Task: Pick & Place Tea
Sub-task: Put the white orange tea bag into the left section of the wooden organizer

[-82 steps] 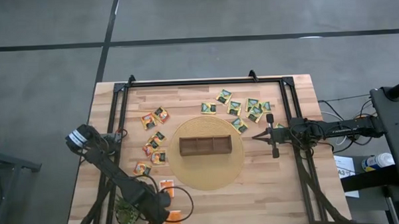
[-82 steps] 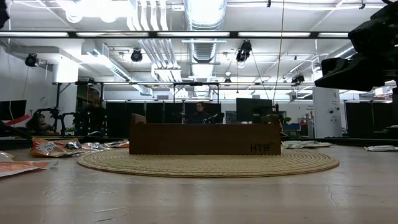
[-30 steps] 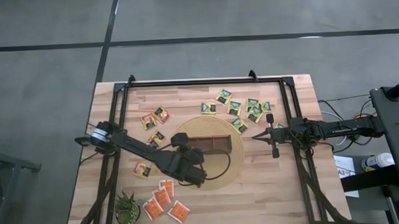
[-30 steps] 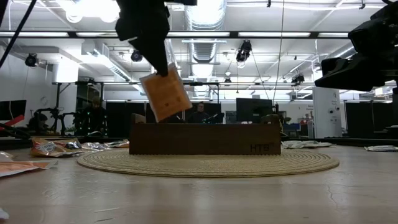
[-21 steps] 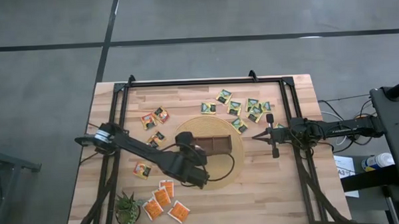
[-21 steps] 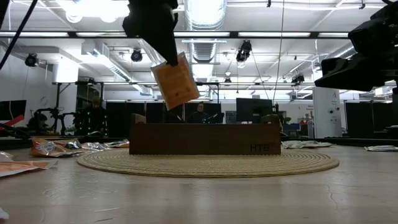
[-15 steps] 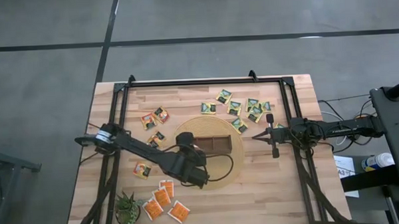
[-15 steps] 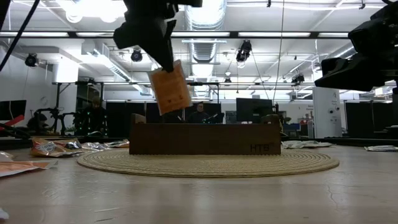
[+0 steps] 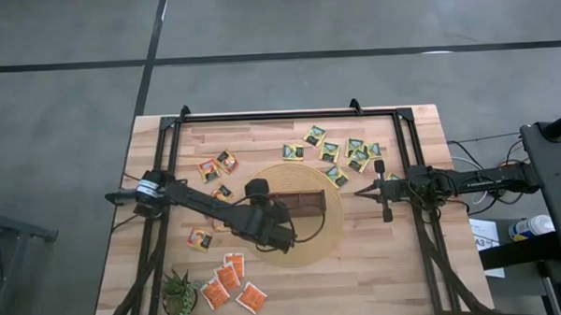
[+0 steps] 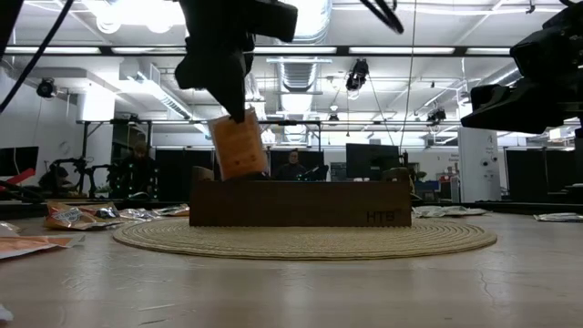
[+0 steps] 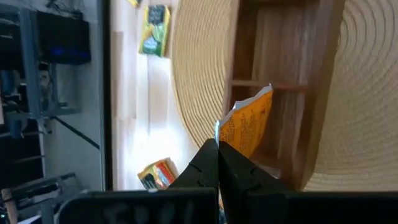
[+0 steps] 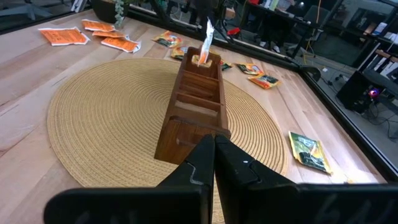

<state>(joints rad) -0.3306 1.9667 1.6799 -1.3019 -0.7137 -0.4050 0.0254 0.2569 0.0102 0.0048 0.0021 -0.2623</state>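
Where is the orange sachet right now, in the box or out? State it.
Partly in. The left gripper holds the orange sachet upright, its lower edge dipping into the wooden box at its end compartment.

Even overhead light, soft shadows; low view backlit by glaring ceiling lamps (image 10: 137,11), near tabletop blurred.

The left hand (image 11: 217,149) has come away from the near left corner of the worktop, where the orange sachets lie by the plant, and swung over to the wooden box (image 9: 287,205) on the round mat. It carried up an orange sachet (image 10: 239,147), pinched tight. That sachet has sunk lower, hanging just above the box's left end compartment.
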